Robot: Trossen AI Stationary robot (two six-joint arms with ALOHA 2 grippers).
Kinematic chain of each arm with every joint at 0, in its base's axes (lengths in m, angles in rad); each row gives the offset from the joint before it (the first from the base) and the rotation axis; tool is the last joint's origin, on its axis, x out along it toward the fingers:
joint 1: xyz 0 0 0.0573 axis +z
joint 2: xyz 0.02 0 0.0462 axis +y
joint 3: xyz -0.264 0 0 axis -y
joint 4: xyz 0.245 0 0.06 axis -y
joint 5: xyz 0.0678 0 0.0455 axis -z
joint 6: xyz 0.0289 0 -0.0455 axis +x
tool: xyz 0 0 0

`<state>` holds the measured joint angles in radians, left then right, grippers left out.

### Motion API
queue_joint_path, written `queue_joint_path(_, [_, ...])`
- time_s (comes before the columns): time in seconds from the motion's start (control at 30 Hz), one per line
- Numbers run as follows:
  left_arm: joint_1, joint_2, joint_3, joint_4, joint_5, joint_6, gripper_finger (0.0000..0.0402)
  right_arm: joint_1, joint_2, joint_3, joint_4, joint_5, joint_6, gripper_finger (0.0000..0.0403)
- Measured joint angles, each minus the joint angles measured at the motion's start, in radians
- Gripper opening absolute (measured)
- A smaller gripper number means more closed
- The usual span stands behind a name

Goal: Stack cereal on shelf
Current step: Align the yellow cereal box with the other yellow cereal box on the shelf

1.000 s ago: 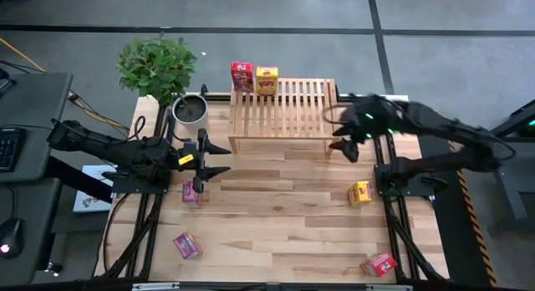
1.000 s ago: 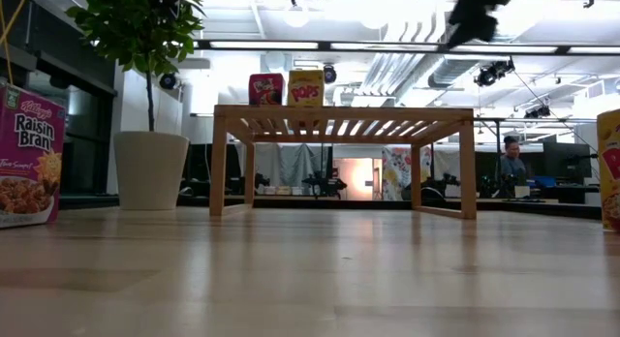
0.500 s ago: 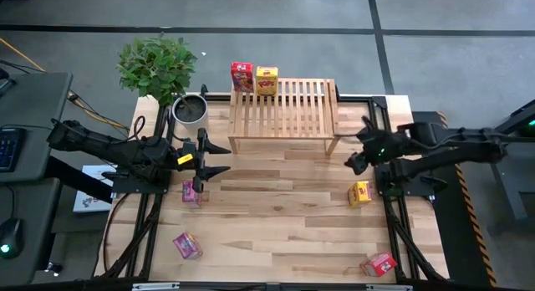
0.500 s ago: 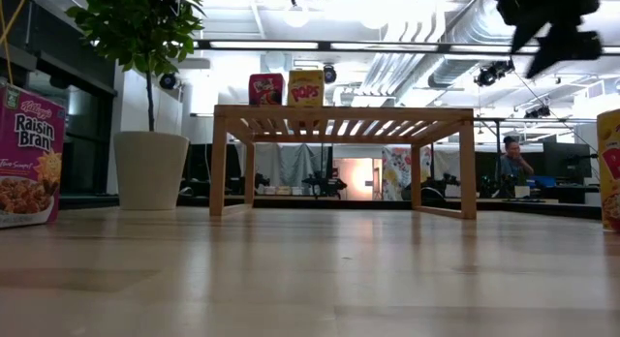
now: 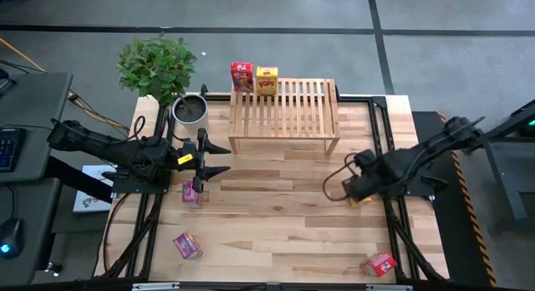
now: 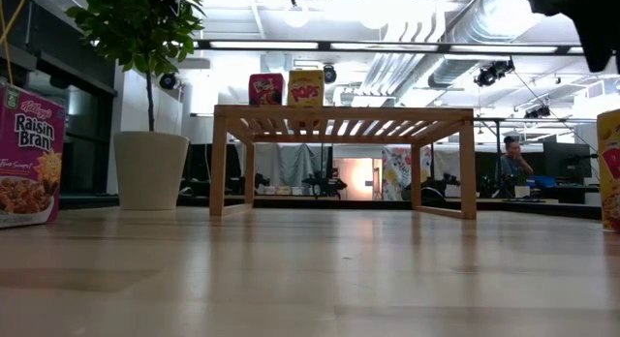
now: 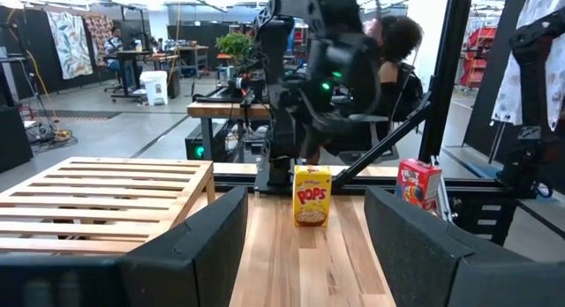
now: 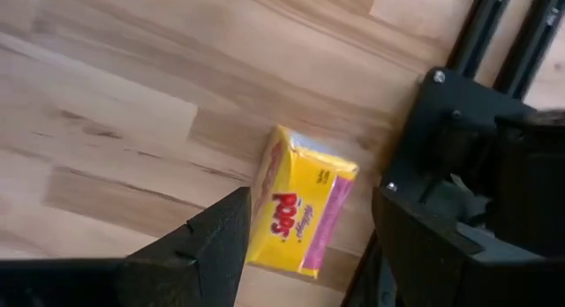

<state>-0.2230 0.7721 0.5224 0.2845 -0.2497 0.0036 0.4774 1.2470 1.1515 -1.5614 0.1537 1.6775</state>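
Wood-plank tabletop [image 5: 276, 224] under ceiling pipes [image 6: 407, 66]

Your two arms are dark, near-black jointed links on black tube frames, and the left arm [image 5: 109, 147] carries a yellow tag near its wrist, with its left gripper [image 5: 219, 158] ending in two slim, pointed black fingers. The right arm [image 5: 426, 153] shows a small green light on its wrist housing and a thin dark cable looping out beside the right gripper [image 5: 351, 191]. Up close, each gripper's fingers [image 8: 190, 254] are broad, matt black wedges with angular, chamfered edges, and a pale screw head sits on the black bracket beside them.
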Motion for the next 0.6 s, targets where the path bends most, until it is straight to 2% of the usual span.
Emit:
queue_joint_path(0.2, [0.000,0.000,0.000,-0.002,0.004,-0.002,0.0218,0.080,0.102,-0.004,-0.009,-0.015,0.105,0.0229])
queue_joint_path(0.47, [0.000,0.000,0.000,-0.002,0.004,-0.011,0.0218,0.149,0.159,-0.005,-0.008,0.037,0.233,0.0229])
queue_joint_path(0.6, [0.000,0.000,0.000,-0.002,0.004,-0.011,0.0218,0.169,0.184,-0.005,-0.009,0.031,0.302,0.0229])
